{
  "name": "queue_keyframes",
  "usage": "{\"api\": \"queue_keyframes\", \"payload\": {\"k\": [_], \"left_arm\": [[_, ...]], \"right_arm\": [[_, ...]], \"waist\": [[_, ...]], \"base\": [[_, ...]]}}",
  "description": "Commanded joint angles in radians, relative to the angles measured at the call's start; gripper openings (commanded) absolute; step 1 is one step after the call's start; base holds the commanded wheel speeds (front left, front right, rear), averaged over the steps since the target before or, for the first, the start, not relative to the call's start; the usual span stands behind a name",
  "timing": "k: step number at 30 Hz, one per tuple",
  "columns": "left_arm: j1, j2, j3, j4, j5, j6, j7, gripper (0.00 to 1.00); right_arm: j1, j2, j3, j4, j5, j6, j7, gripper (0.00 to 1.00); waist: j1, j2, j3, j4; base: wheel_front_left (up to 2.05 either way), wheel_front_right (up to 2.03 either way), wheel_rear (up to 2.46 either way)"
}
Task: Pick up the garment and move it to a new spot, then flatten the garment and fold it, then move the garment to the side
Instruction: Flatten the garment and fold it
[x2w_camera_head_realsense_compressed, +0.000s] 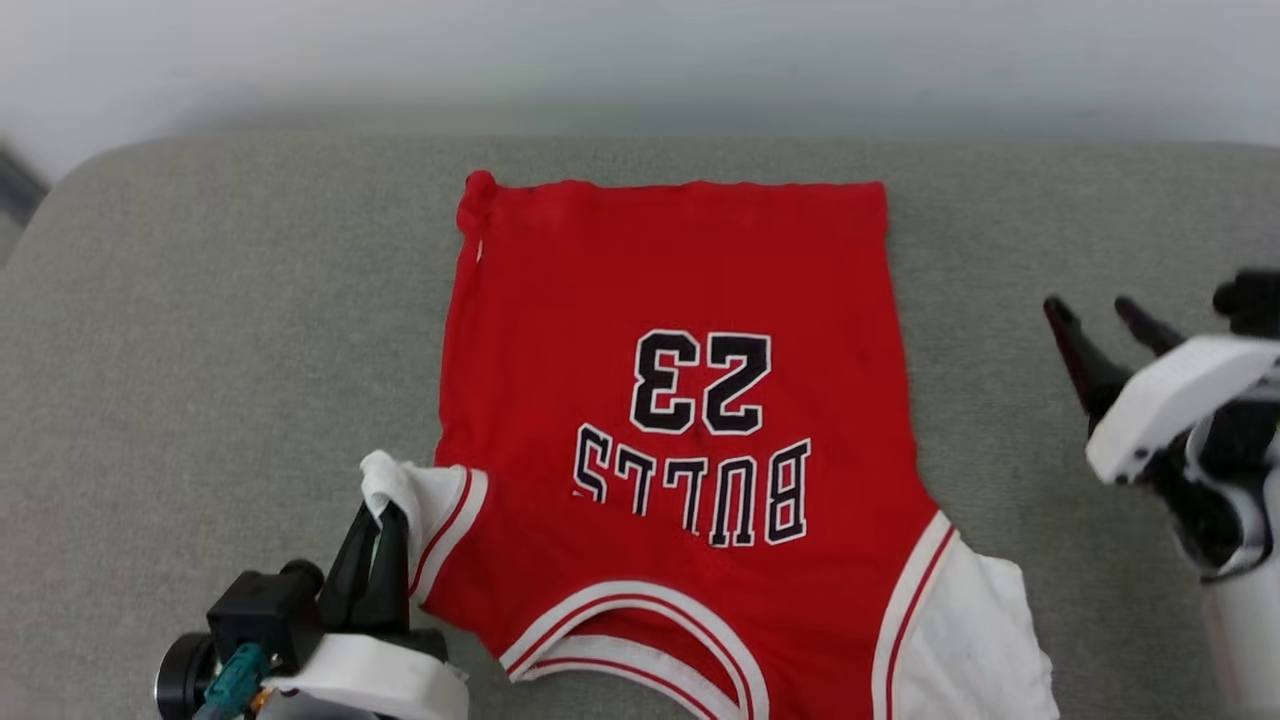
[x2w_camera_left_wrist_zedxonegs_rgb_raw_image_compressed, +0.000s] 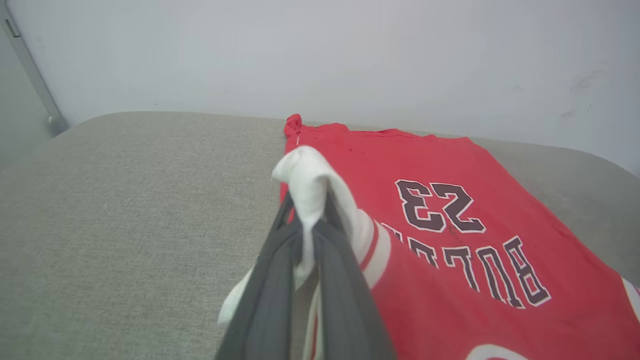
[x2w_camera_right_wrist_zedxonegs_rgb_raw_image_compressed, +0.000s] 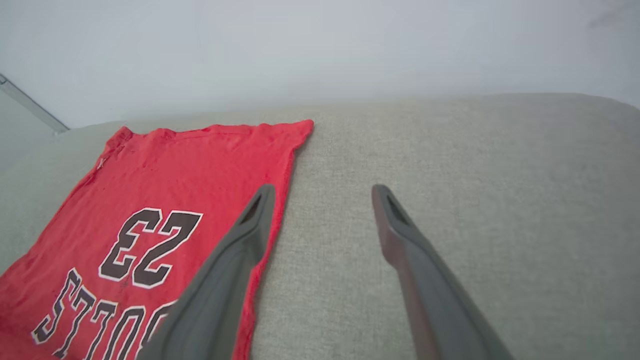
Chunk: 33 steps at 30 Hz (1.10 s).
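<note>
Pinching a bunched white short sleeve (x2w_camera_head_realsense_compressed: 405, 488) between its two long dark fingers, the robot's left tool (x2w_camera_head_realsense_compressed: 392, 512) is clamped tight on the red basketball shirt (x2w_camera_head_realsense_compressed: 680, 300) at the near left of the head view, holding that sleeve up in a small peak. The right tool (x2w_camera_head_realsense_compressed: 1090, 310) hangs with its fingers spread wide and nothing between them, over bare cloth to the right of the shirt and apart from it. The shirt lies spread front-up on a grey fabric-covered counter (x2w_camera_head_realsense_compressed: 200, 330), collar with red-and-white striped trim (x2w_camera_head_realsense_compressed: 640, 610) toward the robot, hem toward a pale wall (x2w_camera_head_realsense_compressed: 640, 60). Its black "BULLS 23" lettering (x2w_camera_head_realsense_compressed: 700, 430), outlined in white, reads upside down from the head view. The other white sleeve (x2w_camera_head_realsense_compressed: 985, 630) rests flat at the near right, and the hem's far left corner (x2w_camera_head_realsense_compressed: 478, 195) is bunched.
</note>
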Motion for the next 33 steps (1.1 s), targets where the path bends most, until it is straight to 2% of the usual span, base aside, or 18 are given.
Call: {"api": "queue_keyframes", "payload": {"k": [1, 9, 15, 24, 28, 29, 30, 31, 33], "left_arm": [[-0.028, -0.001, -0.004, -0.007, 0.008, -0.003, -0.004, 0.00], [-0.158, -0.039, -0.063, -0.013, 0.046, -0.034, -0.029, 0.00], [-0.229, -0.066, -0.090, 0.000, 0.055, -0.054, -0.059, 0.00], [-0.283, -0.095, -0.116, 0.019, 0.059, -0.072, -0.084, 0.00], [-0.291, -0.107, -0.123, 0.039, 0.057, -0.076, -0.095, 0.00], [-0.292, -0.109, -0.124, 0.043, 0.055, -0.077, -0.097, 0.00], [-0.293, -0.111, -0.125, 0.048, 0.054, -0.079, -0.097, 0.00], [-0.294, -0.113, -0.126, 0.052, 0.052, -0.080, -0.099, 0.00], [-0.295, -0.116, -0.126, 0.062, 0.046, -0.080, -0.102, 0.00]], "right_arm": [[-0.071, -0.015, 0.009, 0.041, 0.013, 0.000, 0.011, 1.00], [-0.445, -0.101, 0.039, 0.336, 0.021, 0.000, 0.167, 1.00], [-0.645, -0.132, 0.065, 0.472, 0.009, 0.000, 0.315, 1.00], [-0.767, -0.136, 0.084, 0.578, 0.008, 0.000, 0.386, 1.00], [-0.740, -0.122, 0.085, 0.699, 0.002, -0.001, 0.485, 1.00], [-0.732, -0.121, 0.081, 0.723, -0.005, -0.001, 0.503, 0.59], [-0.731, -0.122, 0.071, 0.744, -0.007, -0.001, 0.518, 0.09], [-0.731, -0.122, 0.066, 0.758, -0.014, -0.001, 0.525, 0.00], [-0.744, -0.125, 0.063, 0.762, -0.026, -0.001, 0.512, 0.00]], "waist": [[-0.0001, -0.0001, 0.078, 0.060], [-0.0001, -0.0001, 0.235, 0.163], [-0.0001, -0.0001, 0.333, 0.223], [-0.0001, -0.0001, 0.414, 0.270], [-0.0001, -0.0001, 0.425, 0.276], [-0.0001, -0.0001, 0.422, 0.277], [-0.0001, -0.0001, 0.420, 0.277], [-0.0001, -0.0001, 0.415, 0.278], [-0.0001, -0.0001, 0.404, 0.277]], "base": [[0.00, 0.00, 0.00], [0.00, 0.00, 0.00], [0.00, 0.00, 0.00], [0.00, 0.00, 0.00], [0.00, 0.00, 0.00], [0.00, 0.00, 0.00], [0.00, 0.00, 0.00], [0.00, 0.00, 0.00], [0.00, 0.00, 0.00]]}}
